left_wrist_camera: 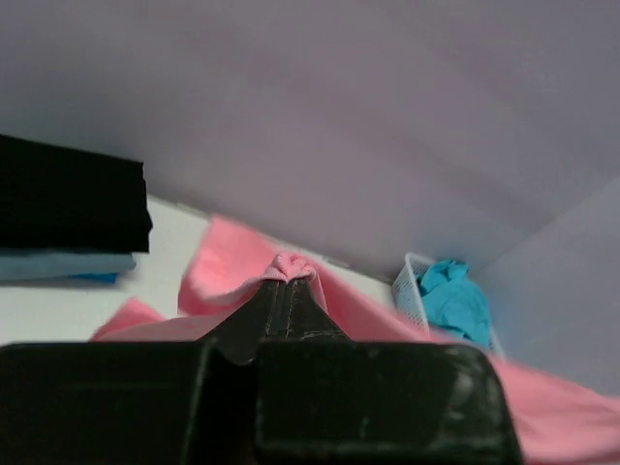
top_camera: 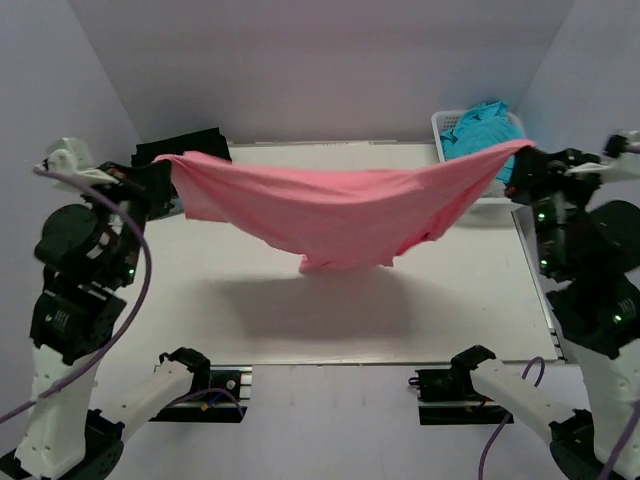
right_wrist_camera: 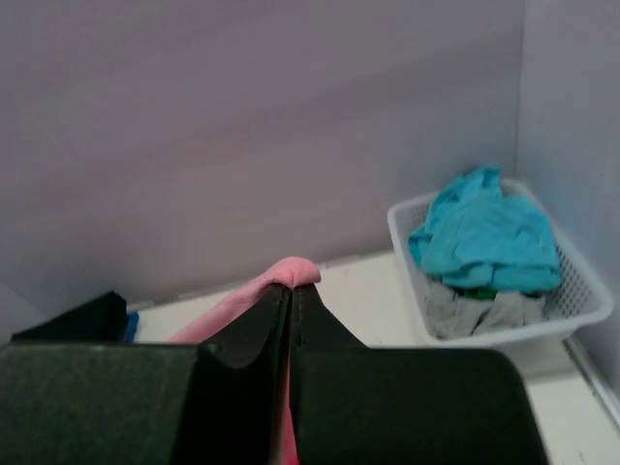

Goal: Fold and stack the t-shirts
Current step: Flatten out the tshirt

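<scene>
The salmon-pink t-shirt [top_camera: 340, 215] hangs stretched in the air between both grippers, sagging in the middle above the table. My left gripper [top_camera: 172, 160] is shut on its left corner; the cloth bunches at the tips in the left wrist view [left_wrist_camera: 291, 266]. My right gripper [top_camera: 522, 150] is shut on its right corner, seen as a pink tuft in the right wrist view [right_wrist_camera: 294, 271]. A folded black t-shirt [left_wrist_camera: 68, 205] lies on a folded light blue one [left_wrist_camera: 63, 263] at the far left. A teal t-shirt [top_camera: 480, 128] lies in the basket.
A white lattice basket [top_camera: 440, 125] stands at the table's far right corner, also in the right wrist view [right_wrist_camera: 504, 334], with grey cloth [right_wrist_camera: 480, 312] under the teal shirt. The white table [top_camera: 330, 310] lies under the hanging shirt. White walls enclose the table.
</scene>
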Motion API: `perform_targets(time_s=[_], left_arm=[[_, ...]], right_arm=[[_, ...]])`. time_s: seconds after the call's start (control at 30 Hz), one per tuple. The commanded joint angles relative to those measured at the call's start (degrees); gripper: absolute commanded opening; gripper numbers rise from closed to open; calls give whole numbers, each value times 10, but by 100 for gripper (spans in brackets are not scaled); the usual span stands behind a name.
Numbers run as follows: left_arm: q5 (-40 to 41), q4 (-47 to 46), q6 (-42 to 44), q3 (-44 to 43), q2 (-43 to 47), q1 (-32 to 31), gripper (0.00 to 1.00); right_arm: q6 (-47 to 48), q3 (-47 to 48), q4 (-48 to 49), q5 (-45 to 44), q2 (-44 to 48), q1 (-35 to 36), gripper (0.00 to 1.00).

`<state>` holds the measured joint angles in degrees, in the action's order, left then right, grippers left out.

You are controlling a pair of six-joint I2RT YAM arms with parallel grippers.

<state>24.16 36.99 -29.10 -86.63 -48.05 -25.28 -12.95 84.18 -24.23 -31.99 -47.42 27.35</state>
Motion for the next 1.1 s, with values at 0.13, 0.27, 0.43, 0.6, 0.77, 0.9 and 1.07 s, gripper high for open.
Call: perform_targets(time_s=[0.13,0.27,0.43,0.6,0.77,0.9,1.07], left_arm=[[-45,9,34,-82,44,2,0],[-91,-5,34,-97,60,2,0],[-69,0,34,-102,40,2,0],[-16,14,19,-73,-26,-4,0],[10,14,7,-13,-164,1,0],[35,14,-17,34,-310,22,0],[1,-1,-29,-2,-516,70,50]], right_arm=[[69,128,23,13,17,-1,0],[81,190,23,68,2,-3,0],[107,219,36,16,-54,2,0],[124,200,62,-49,-142,-2,0],[111,151,65,-84,-297,-21,0],[69,127,66,0,-406,-56,0],[43,139,69,122,-577,-96,1]])
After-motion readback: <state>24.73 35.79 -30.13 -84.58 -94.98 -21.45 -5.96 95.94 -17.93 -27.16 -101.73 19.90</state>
